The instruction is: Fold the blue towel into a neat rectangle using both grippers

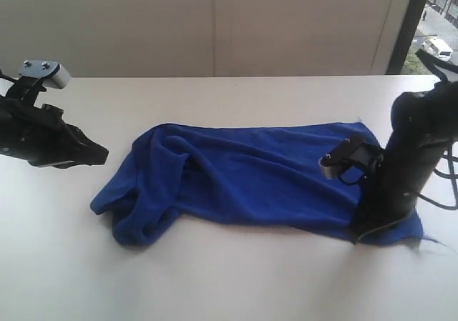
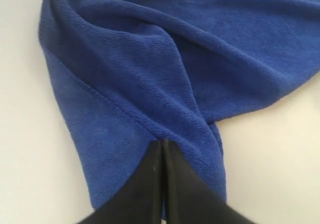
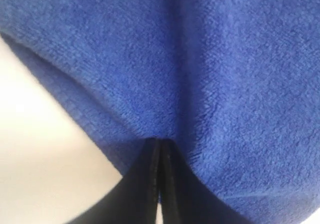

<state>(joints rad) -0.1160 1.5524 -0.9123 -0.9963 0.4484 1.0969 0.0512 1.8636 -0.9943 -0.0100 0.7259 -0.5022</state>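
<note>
Exterior view: left end effector [image 1: 99,154] closed, empty, off blue towel [image 1: 243,178]; right end effector [image 1: 358,234] closed, touching it.

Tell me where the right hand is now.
In the exterior view the right hand is at the right, shut, pointing down onto the lower right corner of the blue towel.

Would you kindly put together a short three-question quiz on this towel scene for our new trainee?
1. True or false: the blue towel already lies folded in a neat rectangle on the table.
2. The left claw hovers near the towel's crumpled end. Where is the right claw? A) raised high above the table B) tip down on the towel's corner C) out of view
3. Fill in: in the wrist views, both claws' jaws stand ____.
Key: 1 false, it lies crumpled; 2 B; 3 shut.
</note>
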